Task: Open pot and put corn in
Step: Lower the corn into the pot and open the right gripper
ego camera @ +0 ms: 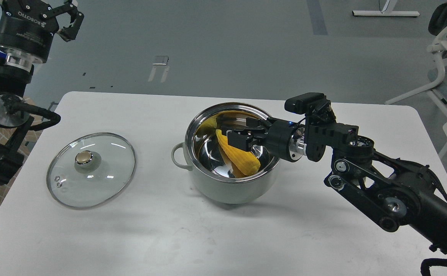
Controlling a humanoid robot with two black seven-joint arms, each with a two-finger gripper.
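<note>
A white table [323, 237] with rounded corners fills the lower part of the view, its top matte and plain, catching soft shadows under the things on it. Behind it lies a grey floor [227, 46] with a darker stripe running away at the far side and a few small marks. At the far right stand white chair frames [440, 65] with grey seats, and a white bar-shaped foot of some stand [385, 13] shows at the top edge.

The pot [229, 184] sits near the middle of the table, uncovered, one loop handle facing left. Its steel inside mirrors yellow. The corn [240, 157] is inside the pot, leaning at a slant with its thick end toward the near right wall (the yellow patch on the far wall looks like a reflection).

The right gripper [239, 134] reaches in over the pot's right rim, fingers parted on either side of the cob's upper part; whether they press on it or have let go cannot be told.

The lid [91, 169] lies flat on the table to the left of the pot, well apart from it, knob up.

The left gripper [70, 19] hangs at the far left above the floor, beyond the table edge, fingers spread and holding nothing.
</note>
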